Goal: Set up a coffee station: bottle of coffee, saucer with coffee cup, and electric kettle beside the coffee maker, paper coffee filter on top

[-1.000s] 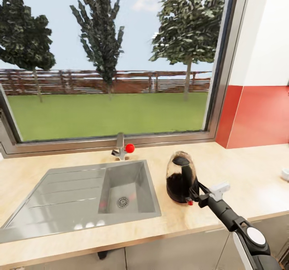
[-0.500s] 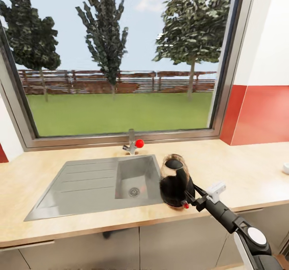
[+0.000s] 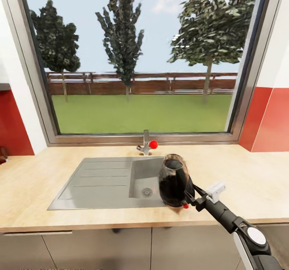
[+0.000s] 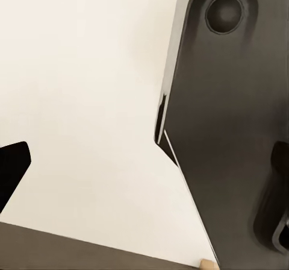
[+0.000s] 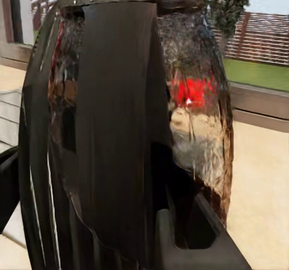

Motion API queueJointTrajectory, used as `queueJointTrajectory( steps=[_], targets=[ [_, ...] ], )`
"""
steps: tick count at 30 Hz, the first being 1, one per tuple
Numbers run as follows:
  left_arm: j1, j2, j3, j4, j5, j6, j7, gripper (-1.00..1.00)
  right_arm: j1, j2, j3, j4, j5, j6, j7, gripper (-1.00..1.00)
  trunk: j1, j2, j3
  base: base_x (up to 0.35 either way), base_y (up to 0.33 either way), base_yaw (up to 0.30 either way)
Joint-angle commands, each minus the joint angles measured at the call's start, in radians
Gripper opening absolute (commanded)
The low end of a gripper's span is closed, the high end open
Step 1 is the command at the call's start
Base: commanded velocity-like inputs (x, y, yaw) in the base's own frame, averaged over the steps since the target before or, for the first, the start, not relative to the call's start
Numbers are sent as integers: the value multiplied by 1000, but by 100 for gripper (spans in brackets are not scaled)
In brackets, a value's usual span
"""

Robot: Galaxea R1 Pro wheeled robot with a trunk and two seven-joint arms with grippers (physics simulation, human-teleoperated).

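Since a second ago the whole view has swung left along the table (image 3: pixel 48 205), so the camera moved; the rounded clear glass kettle with black lid and handle (image 3: pixel 173 180) sits just ahead of the right end effector (image 3: pixel 192 197) as before, over the steel sink's (image 3: pixel 108 181) near corner. That end effector looks clamped on the black handle, the right hold for slippery, breakable glass. The dark part of the kettle is its own black body and handle, not contents. I cannot tell the left end effector's state.
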State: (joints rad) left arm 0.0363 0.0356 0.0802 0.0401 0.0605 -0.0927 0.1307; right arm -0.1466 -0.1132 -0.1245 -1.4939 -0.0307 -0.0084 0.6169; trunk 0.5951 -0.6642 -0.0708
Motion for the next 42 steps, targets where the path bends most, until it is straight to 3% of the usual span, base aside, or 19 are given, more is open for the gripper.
queueJointTrajectory(
  steps=[1, 20, 42],
  targets=[
    [-1, 0, 7, 1, 5, -7, 0, 100, -1, 1, 1, 0, -8, -1, 4, -100, 0, -1, 0, 0, 0, 217],
    [-1, -3, 7, 0, 5, -9, 0, 100, -1, 1, 2, 1, -10, -1, 4, -100, 0, -1, 10, 0, 0, 127],
    [-1, -5, 7, 0, 5, -7, 0, 100, -1, 1, 3, 0, -11, -1, 6, -100, 0, -1, 23, 0, 0, 253]
  ],
)
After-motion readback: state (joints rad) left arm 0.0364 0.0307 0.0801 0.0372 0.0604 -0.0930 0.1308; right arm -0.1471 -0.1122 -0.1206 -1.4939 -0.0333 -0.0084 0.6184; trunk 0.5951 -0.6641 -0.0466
